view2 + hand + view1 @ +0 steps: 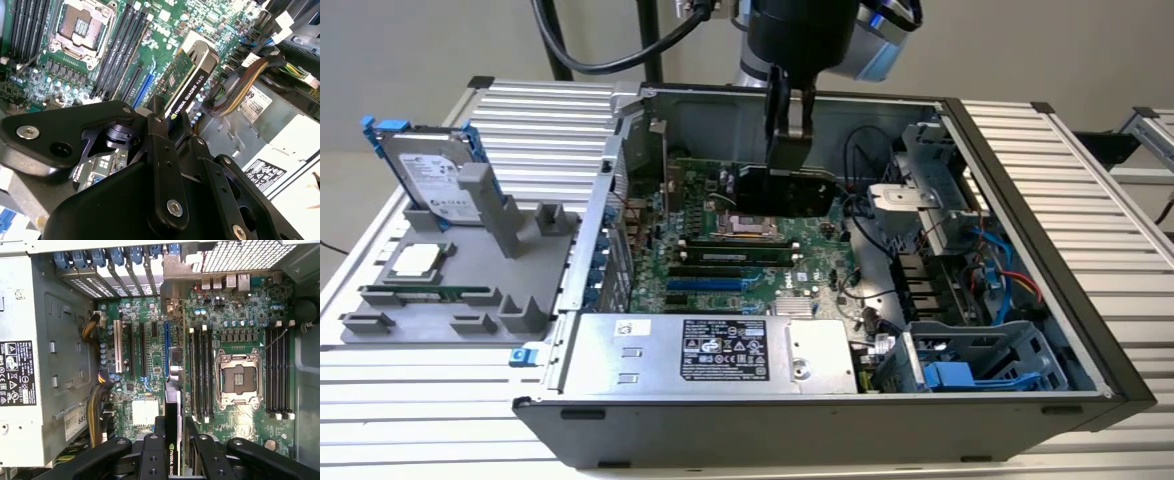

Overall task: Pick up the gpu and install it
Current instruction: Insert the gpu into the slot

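Open case (1067, 250), gpu (787, 190) (half-hidden)

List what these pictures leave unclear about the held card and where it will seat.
- Exterior view: the gpu hides the motherboard slots behind it.
- First wrist view: the gripper covers the card's near end.
- Second wrist view: the card's lower edge connector is hidden behind its own body.
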You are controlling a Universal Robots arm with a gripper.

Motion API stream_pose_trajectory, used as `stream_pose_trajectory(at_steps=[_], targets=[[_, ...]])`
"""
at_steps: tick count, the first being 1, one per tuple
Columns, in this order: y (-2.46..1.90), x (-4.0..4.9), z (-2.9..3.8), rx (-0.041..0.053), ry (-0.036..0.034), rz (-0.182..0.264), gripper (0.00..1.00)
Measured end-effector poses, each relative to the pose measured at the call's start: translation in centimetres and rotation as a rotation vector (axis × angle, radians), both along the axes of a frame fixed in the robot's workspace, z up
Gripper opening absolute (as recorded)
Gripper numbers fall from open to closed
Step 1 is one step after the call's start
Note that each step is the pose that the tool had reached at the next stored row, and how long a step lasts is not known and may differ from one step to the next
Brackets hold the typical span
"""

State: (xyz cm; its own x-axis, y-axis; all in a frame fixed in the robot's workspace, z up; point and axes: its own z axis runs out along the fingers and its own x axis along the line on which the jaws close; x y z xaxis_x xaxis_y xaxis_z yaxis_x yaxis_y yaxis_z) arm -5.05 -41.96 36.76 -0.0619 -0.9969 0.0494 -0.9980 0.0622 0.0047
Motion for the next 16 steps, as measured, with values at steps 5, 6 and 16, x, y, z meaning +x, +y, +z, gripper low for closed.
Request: stream_pose_trajectory(at_steps=[5,6,16], targets=[[0.00,0.00,-0.16,0.0000,0.0000,0.000,0.00],[0.00,0.00,-0.20,0.0000,0.0000,0.000,0.00],[0.00,0.00,-0.58,-0.0009,0.0000,0.000,0.00]])
